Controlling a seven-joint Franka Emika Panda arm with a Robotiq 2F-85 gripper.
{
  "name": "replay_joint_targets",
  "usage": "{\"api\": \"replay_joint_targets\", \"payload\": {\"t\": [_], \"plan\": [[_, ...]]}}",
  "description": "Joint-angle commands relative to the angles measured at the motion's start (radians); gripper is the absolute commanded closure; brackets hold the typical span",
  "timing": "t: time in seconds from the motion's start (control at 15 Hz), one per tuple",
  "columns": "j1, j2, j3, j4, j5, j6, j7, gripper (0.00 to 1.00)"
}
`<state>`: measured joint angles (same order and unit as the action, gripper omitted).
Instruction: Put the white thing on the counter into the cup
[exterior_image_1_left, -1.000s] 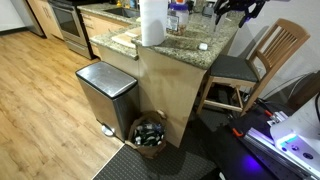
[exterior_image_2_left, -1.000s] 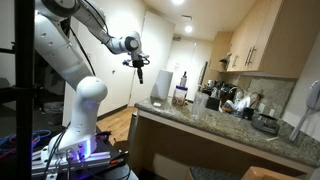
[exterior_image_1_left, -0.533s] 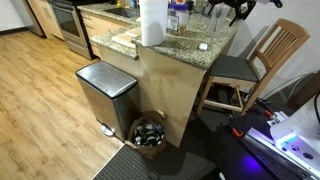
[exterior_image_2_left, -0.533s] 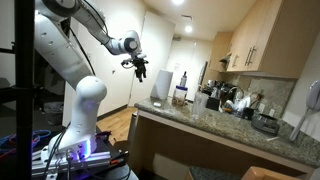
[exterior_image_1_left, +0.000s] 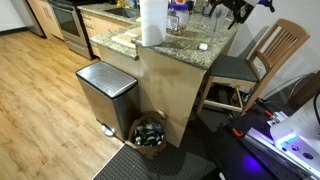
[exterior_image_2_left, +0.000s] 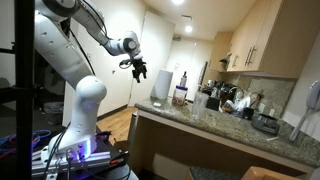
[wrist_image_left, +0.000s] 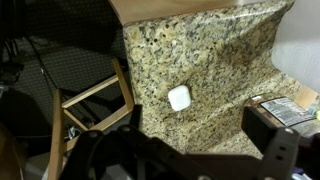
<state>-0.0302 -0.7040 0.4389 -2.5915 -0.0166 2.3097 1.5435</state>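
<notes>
The white thing (wrist_image_left: 180, 97) is a small rounded flat piece lying on the speckled granite counter (wrist_image_left: 220, 50). It also shows in an exterior view (exterior_image_1_left: 201, 45), near the counter's corner. My gripper (wrist_image_left: 175, 150) is open and empty, with its dark fingers spread wide. It hangs high above the counter's chair-side end in both exterior views (exterior_image_1_left: 235, 8) (exterior_image_2_left: 138, 68), well apart from the piece. Several containers (exterior_image_1_left: 178, 15) stand at the counter's far end. The clear glass one beside the nut jar is the cup.
A tall white paper-towel roll (exterior_image_1_left: 152, 22) stands on the counter. A steel bin (exterior_image_1_left: 105, 92) and a small basket (exterior_image_1_left: 150, 133) sit on the floor by the island. A wooden chair (exterior_image_1_left: 255, 60) stands at the counter's end, also in the wrist view (wrist_image_left: 95, 100).
The gripper has tilted and shifted slightly toward the counter while staying high above it. The white piece has not moved.
</notes>
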Motion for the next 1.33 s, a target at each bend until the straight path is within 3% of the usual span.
{"api": "replay_joint_targets", "payload": {"t": [0.0,0.07,0.13,0.4,0.6,0.67,0.93,1.27], "plan": [[0.006,0.006,0.01,-0.007,0.046,0.045,0.176,0.0],[0.009,0.013,0.013,-0.004,0.06,0.059,0.229,0.0],[-0.05,0.107,0.009,0.19,0.025,-0.015,0.267,0.0],[-0.137,0.186,-0.013,0.374,-0.054,-0.025,0.456,0.0],[-0.163,0.283,-0.061,0.531,-0.084,-0.127,0.558,0.0],[-0.106,0.205,-0.08,0.425,-0.096,-0.056,0.522,0.0],[-0.119,0.296,-0.116,0.517,-0.093,-0.151,0.577,0.0],[-0.121,0.316,-0.25,0.411,-0.036,-0.207,0.658,0.0]]}}
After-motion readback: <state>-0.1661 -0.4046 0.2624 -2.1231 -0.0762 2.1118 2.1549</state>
